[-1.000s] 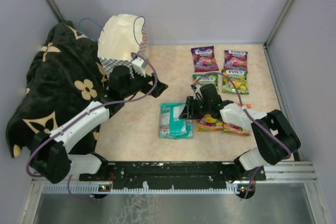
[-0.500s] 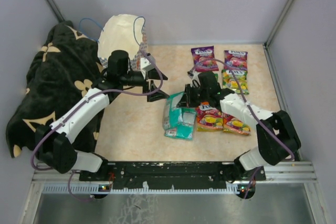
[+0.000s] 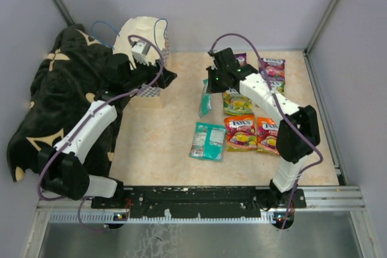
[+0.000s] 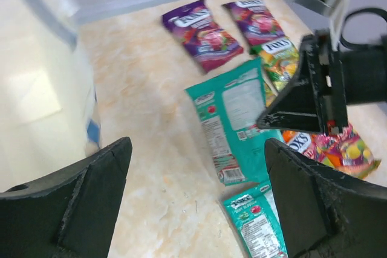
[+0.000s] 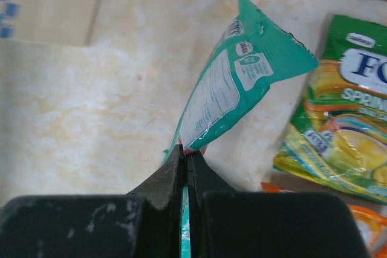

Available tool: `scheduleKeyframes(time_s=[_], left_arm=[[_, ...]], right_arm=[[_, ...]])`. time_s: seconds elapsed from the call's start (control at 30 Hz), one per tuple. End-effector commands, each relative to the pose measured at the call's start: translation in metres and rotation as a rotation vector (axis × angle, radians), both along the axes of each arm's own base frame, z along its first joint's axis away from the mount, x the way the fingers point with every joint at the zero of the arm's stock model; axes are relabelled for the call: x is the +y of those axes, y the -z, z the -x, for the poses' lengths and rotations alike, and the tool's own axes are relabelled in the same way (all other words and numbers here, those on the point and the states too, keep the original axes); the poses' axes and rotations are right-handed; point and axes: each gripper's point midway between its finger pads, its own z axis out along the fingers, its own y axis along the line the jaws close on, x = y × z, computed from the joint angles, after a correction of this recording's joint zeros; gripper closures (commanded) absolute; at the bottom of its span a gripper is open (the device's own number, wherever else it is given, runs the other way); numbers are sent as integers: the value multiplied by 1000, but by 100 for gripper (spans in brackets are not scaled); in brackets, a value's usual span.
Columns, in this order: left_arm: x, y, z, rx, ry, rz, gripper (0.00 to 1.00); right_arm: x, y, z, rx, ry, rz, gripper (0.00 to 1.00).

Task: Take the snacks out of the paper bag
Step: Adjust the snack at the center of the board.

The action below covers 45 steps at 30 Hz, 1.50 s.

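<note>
Pinching a teal packet [image 5: 242, 83], right pincer [image 5: 185, 150] shows its grip wrist-side and from above

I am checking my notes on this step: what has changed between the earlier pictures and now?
The right jaws closed on one teal packet, lifted it off the table and carried it toward the far side; it now hangs from them by an edge. The left jaws, open and empty, drew back toward the paper bag. The other teal packet, the bag, the blanket and the purple packets stayed in place.
</note>
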Motion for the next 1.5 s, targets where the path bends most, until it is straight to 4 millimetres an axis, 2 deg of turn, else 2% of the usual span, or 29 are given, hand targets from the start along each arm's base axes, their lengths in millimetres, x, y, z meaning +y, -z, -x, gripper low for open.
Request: scheduleKeyframes(time_s=[0.0, 0.23, 0.33, 0.5, 0.63, 0.67, 0.7, 0.8, 0.83, 0.9, 0.97, 1.03, 1.13, 1.2, 1.27, 1.33, 1.47], left_arm=[[18, 11, -11, 113, -137, 109, 4], [15, 13, -19, 131, -138, 112, 4], [20, 17, -26, 147, -182, 99, 5], [39, 18, -29, 134, -284, 74, 5], [51, 13, -30, 119, -350, 64, 5], [51, 12, -29, 119, -351, 63, 5], [51, 12, -29, 122, -351, 62, 5], [50, 13, -30, 137, -348, 61, 6], [49, 14, -30, 141, -341, 62, 6], [46, 14, -28, 142, -321, 61, 7], [44, 12, -24, 137, -304, 57, 7], [37, 5, -20, 102, -254, 40, 7], [8, -4, -3, 22, -130, -18, 7], [-18, 1, 12, 11, -36, -30, 7], [-40, 15, 25, 27, 20, -19, 1], [-54, 32, 31, 58, 27, -14, 1], [-58, 74, 30, 145, -53, 38, 1]], right_arm=[[-16, -6, -15, -38, 44, 188, 100], [-11, 0, -34, -69, 64, 394, 100], [-4, 16, -40, -59, 63, 473, 100], [27, 59, -45, -8, 12, 505, 100], [71, 67, -47, 0, -50, 384, 100], [83, 67, -45, 7, -69, 341, 97], [93, 67, -43, 15, -90, 296, 88], [121, 61, -33, 42, -170, 146, 42], [127, 58, -30, 44, -190, 106, 33], [130, 51, -24, 38, -210, 49, 22], [129, 36, -21, 16, -219, -19, 19], [125, 14, -17, -5, -225, -113, 19], [112, -3, -15, -12, -204, -205, 22], [98, -7, -17, -18, -178, -220, 25], [83, -2, -19, -20, -144, -195, 27], [62, 10, -20, -11, -92, -155, 31], [31, 31, -23, 10, -30, -107, 39]])
